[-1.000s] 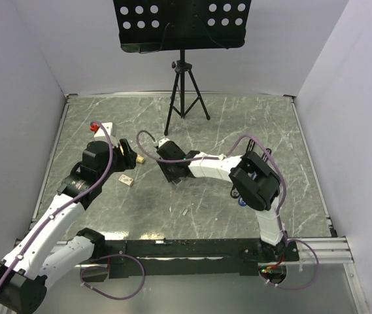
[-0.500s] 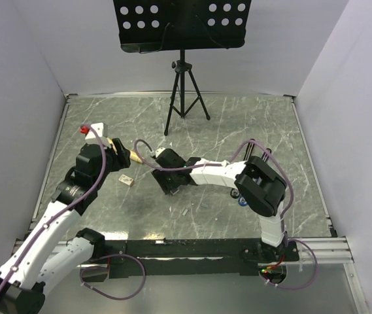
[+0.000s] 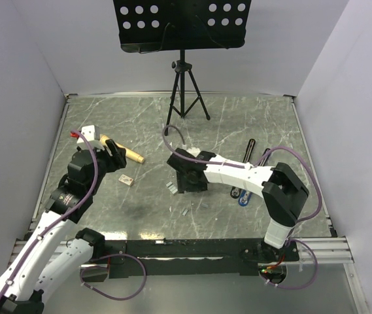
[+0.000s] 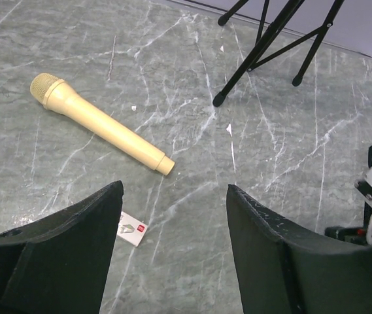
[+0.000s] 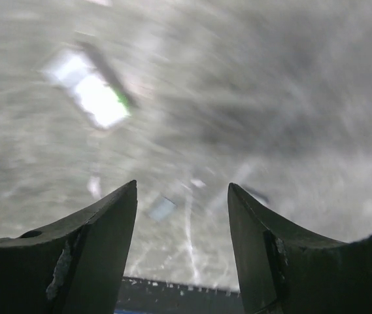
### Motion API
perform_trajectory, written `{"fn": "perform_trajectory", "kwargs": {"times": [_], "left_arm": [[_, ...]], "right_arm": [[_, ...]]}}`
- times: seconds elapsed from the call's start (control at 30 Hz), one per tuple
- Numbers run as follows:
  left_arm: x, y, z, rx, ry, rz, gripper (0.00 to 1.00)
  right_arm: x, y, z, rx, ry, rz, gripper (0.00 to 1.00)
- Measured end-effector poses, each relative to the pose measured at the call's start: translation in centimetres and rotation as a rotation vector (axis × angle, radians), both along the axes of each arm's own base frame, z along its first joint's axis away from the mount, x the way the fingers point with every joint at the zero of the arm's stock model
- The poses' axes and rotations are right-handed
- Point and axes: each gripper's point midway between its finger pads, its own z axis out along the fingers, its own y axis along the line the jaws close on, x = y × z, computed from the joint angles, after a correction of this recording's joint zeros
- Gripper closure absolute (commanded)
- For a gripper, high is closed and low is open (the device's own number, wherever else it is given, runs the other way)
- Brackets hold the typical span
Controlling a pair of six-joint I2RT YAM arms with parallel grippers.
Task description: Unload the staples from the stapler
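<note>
The stapler [image 3: 171, 188] is a small grey piece lying on the marble table just left of my right gripper [image 3: 189, 178]. In the blurred right wrist view it is probably the bright rectangle [image 5: 91, 88] ahead and to the left of the gripper [image 5: 182, 186], which is open and empty. Small grey bits [image 3: 185, 211] lie nearer the front; one [image 5: 161, 208] shows between the fingers. My left gripper [image 3: 115, 158] is open and empty [image 4: 172, 190], far left of the stapler, above bare table.
A beige microphone [image 3: 124, 152] [image 4: 101, 124] and a small beige card [image 3: 126, 180] [image 4: 132, 229] lie by the left gripper. A blue tool [image 3: 241, 197] and a black object [image 3: 249, 147] lie beside the right forearm. A tripod music stand [image 3: 184, 91] stands at the back.
The right gripper has swung right and towards the front, uncovering the stapler. The left arm has shifted slightly up and to the left. The right wrist view blurs with motion.
</note>
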Motion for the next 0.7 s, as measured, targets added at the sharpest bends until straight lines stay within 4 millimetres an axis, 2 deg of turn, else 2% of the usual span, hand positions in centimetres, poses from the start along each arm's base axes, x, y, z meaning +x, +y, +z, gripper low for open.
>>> {"fn": "perform_trajectory", "kwargs": {"times": [0.13,0.3,0.4,0.7], "left_arm": [[0.0,-0.1,0.0,-0.001,-0.001,-0.004,0.31],[-0.1,-0.2,0.0,-0.003,-0.001,-0.010,0.31],[-0.1,-0.2,0.0,-0.003,-0.001,-0.011,0.31],[0.1,-0.3,-0.2,0.001,0.009,-0.012,0.31]], "right_arm": [[-2.4,-2.9,-1.2,-0.068,0.092,-0.179,0.36],[-4.8,-5.4,-2.5,-0.102,0.151,-0.364,0.37],[-5.5,-6.5,-2.8,-0.101,0.150,-0.439,0.37],[-5.2,-6.0,-2.8,-0.036,0.134,-0.521,0.40]]}}
